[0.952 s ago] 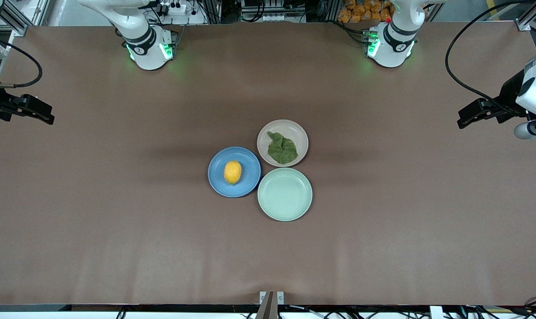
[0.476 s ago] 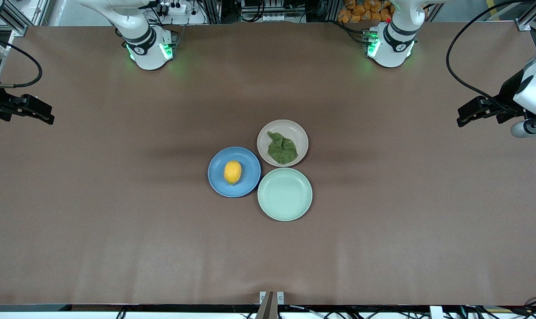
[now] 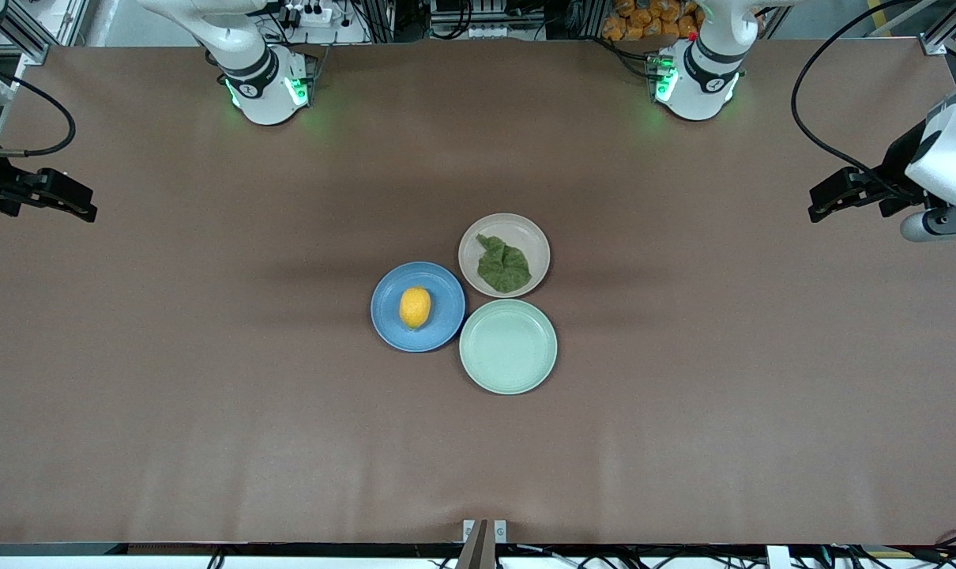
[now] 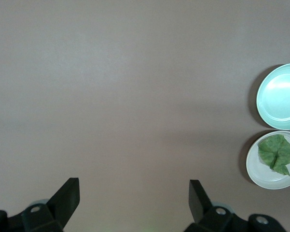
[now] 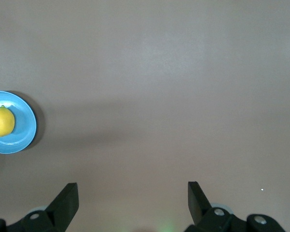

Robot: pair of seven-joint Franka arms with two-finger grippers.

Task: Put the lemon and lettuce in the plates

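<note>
1. The lemon (image 3: 415, 307) lies in the blue plate (image 3: 387, 316) near the middle of the table (image 3: 209, 395), its long axis running roughly from the robots' edge toward the camera's edge.
2. The lettuce (image 3: 503, 265) lies flat in the beige plate (image 3: 524, 225), which touches the blue plate and sits closer to the robots' edge. A mint-green plate (image 3: 508, 363), bare, sits just beside both, closer to the camera's edge.
3. The right gripper (image 3: 79, 207) hangs over the table top at the right arm's end, fingers spread wide and holding nothing; the lemon lies well apart from it, toward the table's middle.
4. The left gripper (image 3: 822, 207) hangs over the table top at the left arm's end, likewise spread and empty; the lettuce is well apart, toward the middle.
5. Each item is nearer its own side's arm, the lemon to the right, the lettuce to the left.
6. Judging by this layout, the placing looks done; both arms seem parked, though how high they hang is hard to tell.
</note>
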